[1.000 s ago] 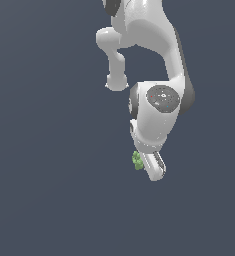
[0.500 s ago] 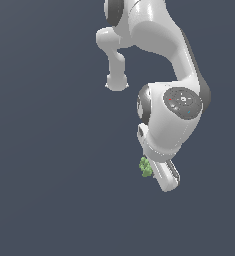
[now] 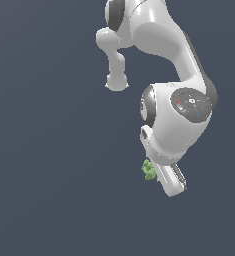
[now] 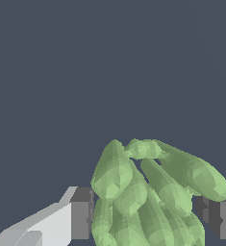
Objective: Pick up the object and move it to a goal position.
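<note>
While the arm hangs over the plain dark worktop [image 3: 49, 150], the lumpy light-green object [image 4: 150, 192] sits between the pincer's [image 4: 148, 218] dark pads [image 4: 81, 214], clenched from both sides, protruding toward the exterior view's left of the pincer body.

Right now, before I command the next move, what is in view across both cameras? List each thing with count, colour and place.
Lumpy object: one, light green, made of knobbly elongated lobes, sitting between the gripper's fingers; in the exterior view it shows at the lower end of the arm, on that view's left side of the gripper.
Background: plain dark grey-blue in both views; no table edge or goal marker visible.
Arm: one, white with dark joints, reaching down from the top of the exterior view.
Gripper: one, white with dark grey pads, closed on the lumpy object.
</note>
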### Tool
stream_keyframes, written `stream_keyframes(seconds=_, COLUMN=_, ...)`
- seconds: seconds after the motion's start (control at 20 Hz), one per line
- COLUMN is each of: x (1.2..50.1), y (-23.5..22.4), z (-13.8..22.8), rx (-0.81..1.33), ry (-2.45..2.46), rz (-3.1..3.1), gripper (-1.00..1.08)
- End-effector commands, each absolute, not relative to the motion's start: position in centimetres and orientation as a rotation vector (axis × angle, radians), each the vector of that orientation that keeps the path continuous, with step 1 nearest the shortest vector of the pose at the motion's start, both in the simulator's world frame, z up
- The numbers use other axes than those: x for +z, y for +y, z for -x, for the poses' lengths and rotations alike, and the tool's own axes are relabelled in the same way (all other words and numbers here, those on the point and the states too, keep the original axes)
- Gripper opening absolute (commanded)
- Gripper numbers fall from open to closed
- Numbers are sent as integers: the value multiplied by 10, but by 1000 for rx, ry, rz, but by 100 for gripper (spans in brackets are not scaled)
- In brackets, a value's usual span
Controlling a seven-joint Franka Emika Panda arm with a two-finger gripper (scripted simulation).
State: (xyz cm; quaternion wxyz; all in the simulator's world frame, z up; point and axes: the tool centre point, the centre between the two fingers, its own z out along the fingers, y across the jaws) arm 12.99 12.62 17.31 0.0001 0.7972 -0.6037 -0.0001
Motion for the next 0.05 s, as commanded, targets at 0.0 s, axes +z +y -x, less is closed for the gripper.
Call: stream_keyframes(seconds=0.0, x=174, y=127, z=-131, rx=0, ry=-1897, rz=-2504, gripper=-100)
